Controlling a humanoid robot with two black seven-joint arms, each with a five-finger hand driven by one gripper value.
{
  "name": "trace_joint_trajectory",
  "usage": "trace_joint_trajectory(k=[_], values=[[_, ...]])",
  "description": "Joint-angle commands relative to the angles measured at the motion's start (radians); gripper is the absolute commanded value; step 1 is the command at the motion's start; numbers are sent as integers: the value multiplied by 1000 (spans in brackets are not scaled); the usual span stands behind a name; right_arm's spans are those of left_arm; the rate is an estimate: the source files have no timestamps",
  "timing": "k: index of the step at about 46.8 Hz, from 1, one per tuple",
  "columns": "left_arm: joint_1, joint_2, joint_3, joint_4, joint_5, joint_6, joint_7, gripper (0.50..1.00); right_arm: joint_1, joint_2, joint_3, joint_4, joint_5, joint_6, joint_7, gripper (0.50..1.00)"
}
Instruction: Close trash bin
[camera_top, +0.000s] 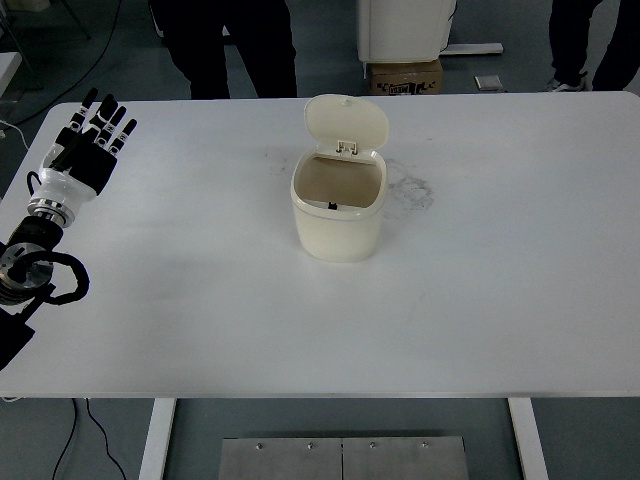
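A small cream trash bin (338, 222) stands near the middle of the white table (200, 300). Its hinged lid (346, 124) is flipped up and back, leaning away from me, so the dark inside of the bin shows. My left hand (88, 140) is at the table's far left, well to the left of the bin, palm sideways with its fingers stretched out and holding nothing. The right arm does not show.
Grey smudges (410, 190) mark the tabletop just right of the bin. Two people stand behind the far edge, legs (230, 45) at top left and legs (590, 40) at top right. A white unit and a cardboard box (406, 75) sit on the floor behind.
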Motion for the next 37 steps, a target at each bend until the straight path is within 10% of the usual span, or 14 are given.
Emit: trace_joint_trajectory(k=[1,37], values=[[-1,1,1,0,0,3,0,1000,-1,0,0,0,0,0,0,991],[-7,-2,-7,1,-1,12,1,1000,-1,0,0,0,0,0,0,991]])
